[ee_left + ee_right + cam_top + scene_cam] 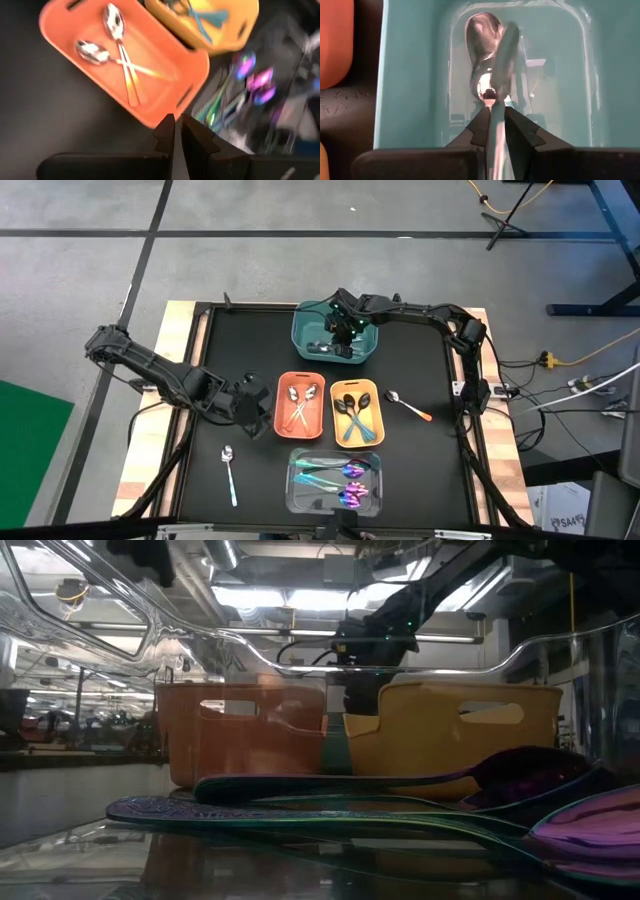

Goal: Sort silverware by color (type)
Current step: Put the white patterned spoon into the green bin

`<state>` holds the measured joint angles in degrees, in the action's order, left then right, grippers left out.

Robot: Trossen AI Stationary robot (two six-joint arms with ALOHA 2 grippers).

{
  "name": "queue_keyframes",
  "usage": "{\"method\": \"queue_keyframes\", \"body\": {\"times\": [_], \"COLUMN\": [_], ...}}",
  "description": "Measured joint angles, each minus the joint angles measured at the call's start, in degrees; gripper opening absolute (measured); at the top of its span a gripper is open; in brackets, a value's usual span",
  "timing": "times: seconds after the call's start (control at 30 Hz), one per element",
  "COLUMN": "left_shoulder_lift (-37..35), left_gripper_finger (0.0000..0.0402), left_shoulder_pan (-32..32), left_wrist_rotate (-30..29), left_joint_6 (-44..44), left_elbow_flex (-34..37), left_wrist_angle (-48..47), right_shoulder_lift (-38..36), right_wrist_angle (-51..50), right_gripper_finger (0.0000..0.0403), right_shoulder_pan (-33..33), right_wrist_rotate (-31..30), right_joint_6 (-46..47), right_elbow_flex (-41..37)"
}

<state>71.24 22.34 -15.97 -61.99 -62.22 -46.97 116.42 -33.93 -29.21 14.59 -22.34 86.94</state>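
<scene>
I have the right gripper down inside the teal bin near the far edge of the desk, its fingers just letting go of the handle of a plain silver spoon. In the right wrist view that spoon runs straight out from between the fingers, bowl pointing away from the gripper toward the bin's far wall, with a second dark utensil lying alongside it and overlapping the bowl.

The left gripper hangs just beside the orange bin near the middle of the desk, fingers nearly together with nothing between them. In that bin two silver spoons cross each other in an X.

The yellow bin beside it holds teal-handled spoons lying lengthwise. The clear bin at the near edge holds the iridescent spoons, long axes running side to side.

Loose on the desk: a plain silver spoon toward the near left corner, bowl toward the far edge, and an orange-handled spoon right of the yellow bin, lying diagonally.
</scene>
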Motion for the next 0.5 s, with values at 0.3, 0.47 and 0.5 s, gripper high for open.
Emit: {"method": "queue_keyframes", "body": {"times": [0.3, 0.47, 0.5], "left_shoulder_lift": [1.63, 4.32, 4.92], "left_gripper_finger": [0.0025, 0.0025, 0.0025], "left_shoulder_pan": [5.19, 8.98, 9.71], "left_wrist_rotate": [5.72, 9.98, 11.16], "left_joint_6": [11.03, 17.94, 19.42], "left_elbow_flex": [0.00, 0.00, 0.00], "left_wrist_angle": [-0.87, -0.89, -0.88], "right_shoulder_lift": [-0.02, -0.02, -0.02], "right_wrist_angle": [0.11, 0.00, -0.16], "right_gripper_finger": [0.0057, 0.0057, 0.0057], "right_shoulder_pan": [0.00, 0.00, 0.00], "right_wrist_rotate": [0.00, -0.06, -0.04], "right_joint_6": [-0.01, -0.01, -0.01], "right_elbow_flex": [0.00, 0.00, 0.00]}}
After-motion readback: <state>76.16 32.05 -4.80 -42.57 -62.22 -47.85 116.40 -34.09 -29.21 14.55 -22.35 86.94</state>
